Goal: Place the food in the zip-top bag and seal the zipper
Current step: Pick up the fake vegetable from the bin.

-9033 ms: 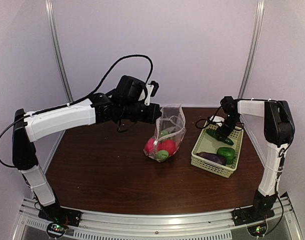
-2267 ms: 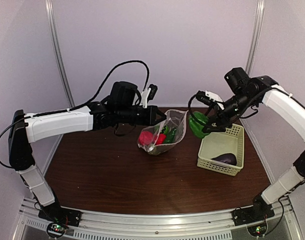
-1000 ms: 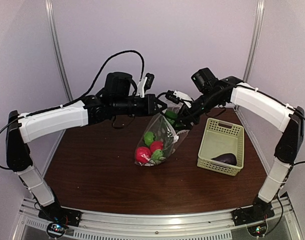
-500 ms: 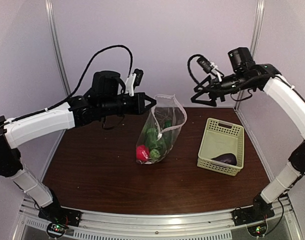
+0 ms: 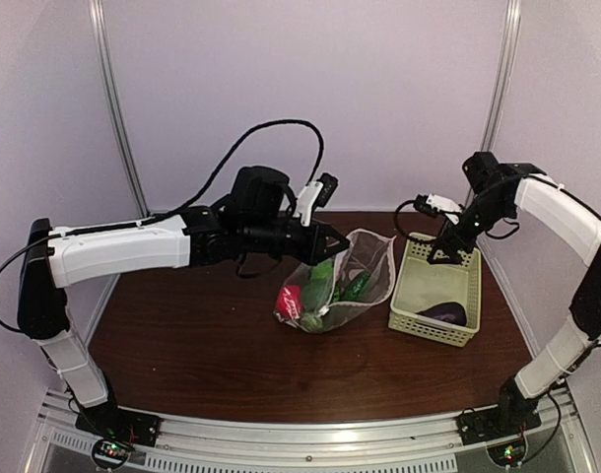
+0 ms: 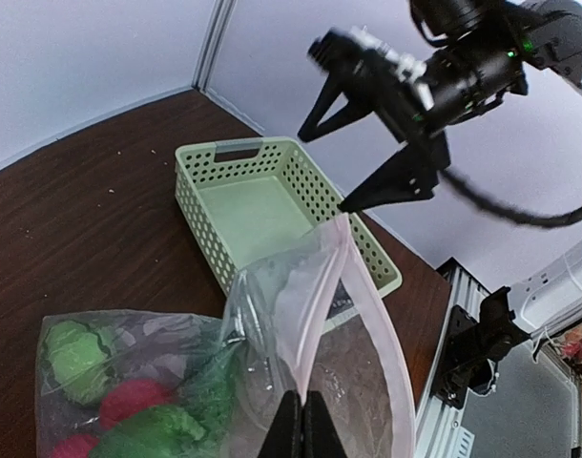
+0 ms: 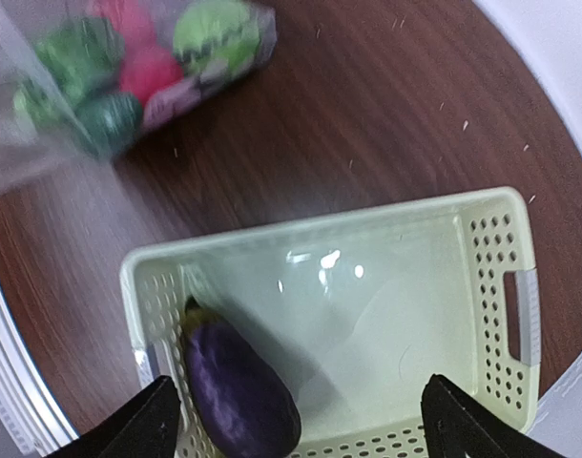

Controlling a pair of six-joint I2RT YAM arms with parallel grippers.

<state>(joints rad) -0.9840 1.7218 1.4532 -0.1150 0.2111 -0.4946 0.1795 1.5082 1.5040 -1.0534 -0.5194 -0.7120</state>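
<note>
While my left claw (image 6: 293,420) pinches the limp zip-top bag (image 6: 358,382), my spread right claw (image 5: 446,248) should take the slick, likely light eggplant (image 7: 239,382) in the basket (image 7: 320,222) across its middle.

The clear, white-speckled zip-top bag (image 5: 374,266) slumps on the tabletop (image 5: 202,335) with its mouth lifted and open, the pinkish zipper (image 6: 365,303) unsealed. Red and green food pieces (image 5: 320,288) sit inside. 1 purple piece (image 7: 239,386) lies in the basket (image 7: 367,315).

On the tabletop (image 5: 182,335) the zip-top bag (image 5: 365,258) sits mid-scene with food (image 5: 320,284) inside; just right stands the basket (image 5: 411,296), one piece (image 5: 443,313) at its near end
</note>
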